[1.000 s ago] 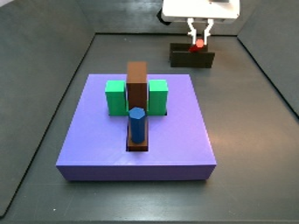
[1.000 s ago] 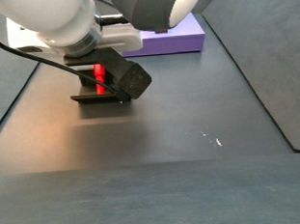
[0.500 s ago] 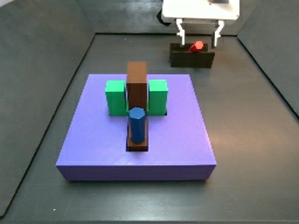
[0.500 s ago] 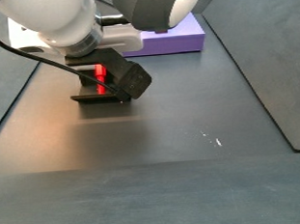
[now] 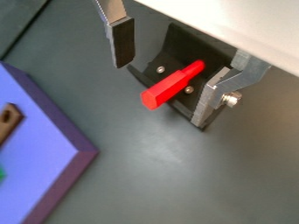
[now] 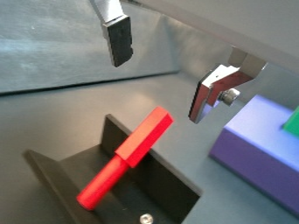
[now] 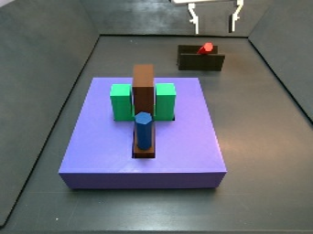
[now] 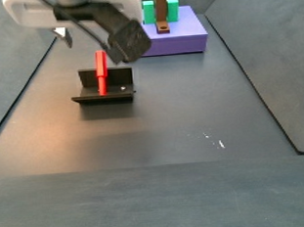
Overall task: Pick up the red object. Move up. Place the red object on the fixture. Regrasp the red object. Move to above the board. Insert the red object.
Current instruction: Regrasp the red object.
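I see my gripper [image 5: 176, 61] spread wide and holding nothing. The red object [image 5: 172, 84] rests on the fixture [image 6: 111, 184] right below it, not touching.

Red peg resting in the fixture

The red object [image 6: 125, 161] lies propped in the dark fixture [image 6: 82, 175], well apart from the purple board [image 7: 145, 144]; the open pincer [image 6: 163, 68] hangs above, empty.
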